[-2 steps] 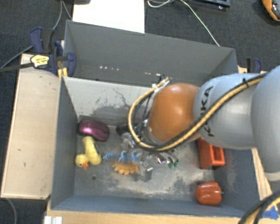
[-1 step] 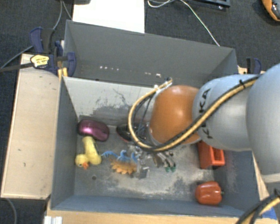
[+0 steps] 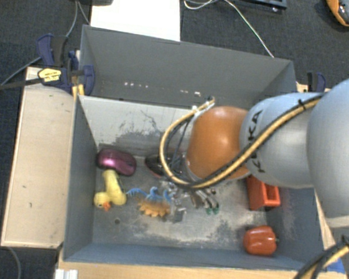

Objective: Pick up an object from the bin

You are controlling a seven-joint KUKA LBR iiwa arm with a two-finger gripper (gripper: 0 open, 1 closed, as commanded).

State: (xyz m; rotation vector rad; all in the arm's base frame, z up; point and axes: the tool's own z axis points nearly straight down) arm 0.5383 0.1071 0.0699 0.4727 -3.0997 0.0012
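hand (image 3: 179, 204): low at centre, beside blue piece (image 3: 149, 194) and tan toothed piece (image 3: 154, 210); grip state can't tell
right wall: orange block (image 3: 262, 194), red lump (image 3: 259, 240) near it
open room: front strip of bin (image 3: 169, 240)

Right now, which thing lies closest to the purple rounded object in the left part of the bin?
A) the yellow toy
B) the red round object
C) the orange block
A: the yellow toy lies just below the purple object, right at its lower edge.
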